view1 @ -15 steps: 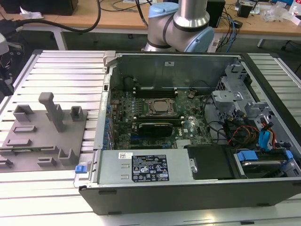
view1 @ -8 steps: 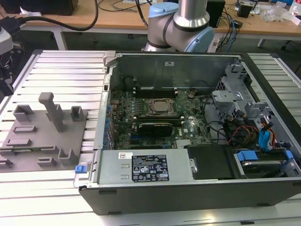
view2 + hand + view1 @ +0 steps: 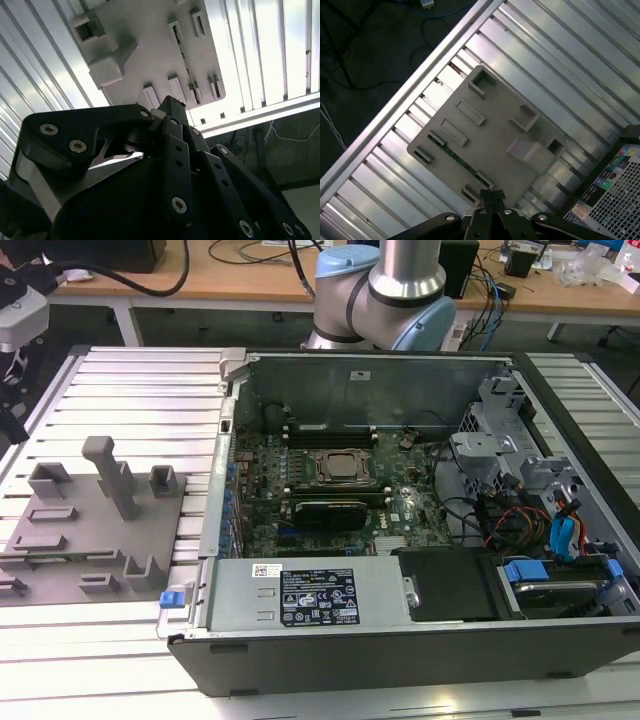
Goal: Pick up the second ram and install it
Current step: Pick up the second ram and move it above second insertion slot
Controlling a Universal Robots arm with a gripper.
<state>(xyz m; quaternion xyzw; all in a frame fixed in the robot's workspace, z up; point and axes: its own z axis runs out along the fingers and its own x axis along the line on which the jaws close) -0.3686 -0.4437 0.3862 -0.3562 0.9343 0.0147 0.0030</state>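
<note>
Gripper (image 3: 492,195) hovers over the gray fixture plate (image 3: 495,132), jaws closed together with nothing gripped. The second ram (image 3: 459,159) sits on edge in the plate's holders. The plate lies beside the open computer case (image 3: 400,610).

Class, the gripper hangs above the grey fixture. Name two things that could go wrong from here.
1. The gripper has its jaws looking shut above the grey fixture; lowering like that might strike the second ram, seen edge-on as a thin green strip.
2. The fixture's raised blocks stand near that strip, so a skewed approach might catch one.
</note>
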